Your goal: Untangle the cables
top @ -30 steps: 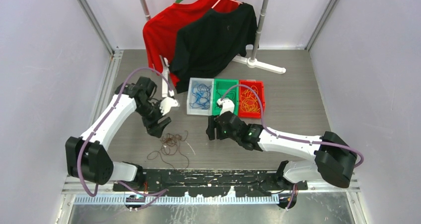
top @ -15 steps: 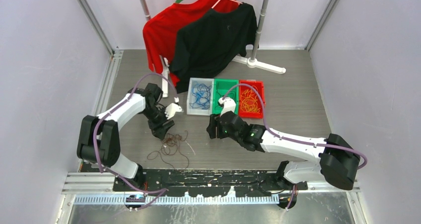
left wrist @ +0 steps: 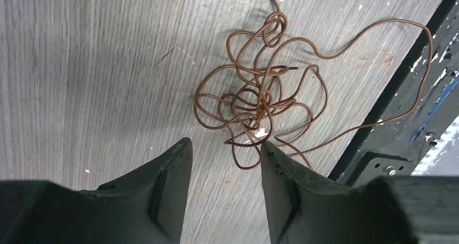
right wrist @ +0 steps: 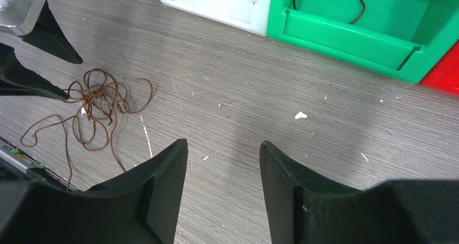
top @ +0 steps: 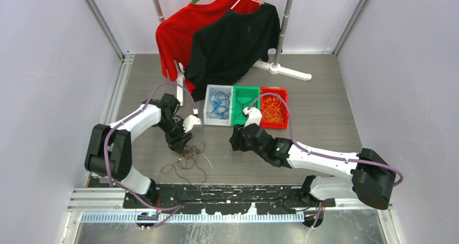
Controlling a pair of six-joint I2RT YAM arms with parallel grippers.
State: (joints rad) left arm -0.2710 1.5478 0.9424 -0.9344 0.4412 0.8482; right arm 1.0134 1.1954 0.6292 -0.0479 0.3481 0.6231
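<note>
Wrist views alone show jaws parted, empty: left claw [left wrist: 226, 144] by brown cables [left wrist: 260, 100]; right claw [right wrist: 222, 144] farther.

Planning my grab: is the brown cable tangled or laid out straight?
Tangled: the brown cable lies bunched in overlapping loops on the table, loose ends trailing outward.

The top camera looks down from above and behind the arms [top: 135, 123], far enough back to take in the whole table [top: 325, 125]. The left wrist camera faces steeply down past its fingers [left wrist: 168, 184], close over the brown cable [left wrist: 254, 98]. The right wrist camera looks down at the table, between its own fingers [right wrist: 162, 190], with the bins [right wrist: 346, 35] at the top edge. All three views share the cable.
</note>
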